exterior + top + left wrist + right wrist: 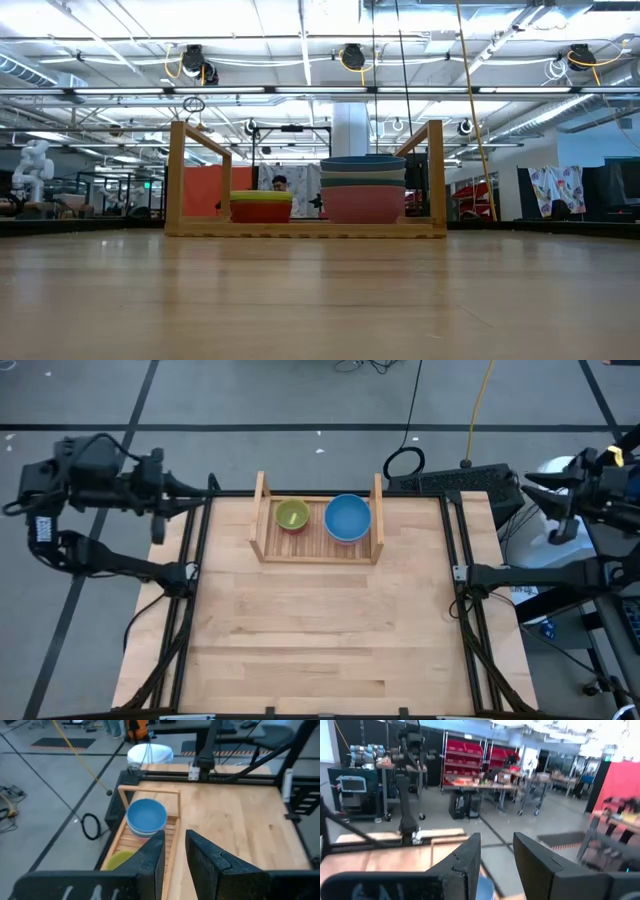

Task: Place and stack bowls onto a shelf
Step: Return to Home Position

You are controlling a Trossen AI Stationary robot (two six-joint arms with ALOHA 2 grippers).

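We look across a pale plywood table (320, 640) in a big workshop with pipes and strip lights overhead. At the middle of the table's far edge stands the low light-wood shelf (315, 547), a slatted base between two upright side boards.

On its slats we count two stacks of small round plastic bowls, side by side and just apart. The stack toward the left board is the lower one. A yellow-green bowl (291, 514) sits on top, nested in a red bowl (261, 212) at the bottom. The stack toward the right board is taller. A blue bowl (348, 517) is on top and a pink bowl (362, 206) at the bottom, with thin teal and pale rims between them. How many bowls are nested in each stack we cannot count for certain. No bowl lies on the table outside the shelf.

The left gripper (174, 835) hangs just outside the table's far left corner, its two dark fingers slightly parted and holding nothing. The right gripper (496, 836) hangs well beyond the right edge near the far right corner, its fingers likewise parted and empty.
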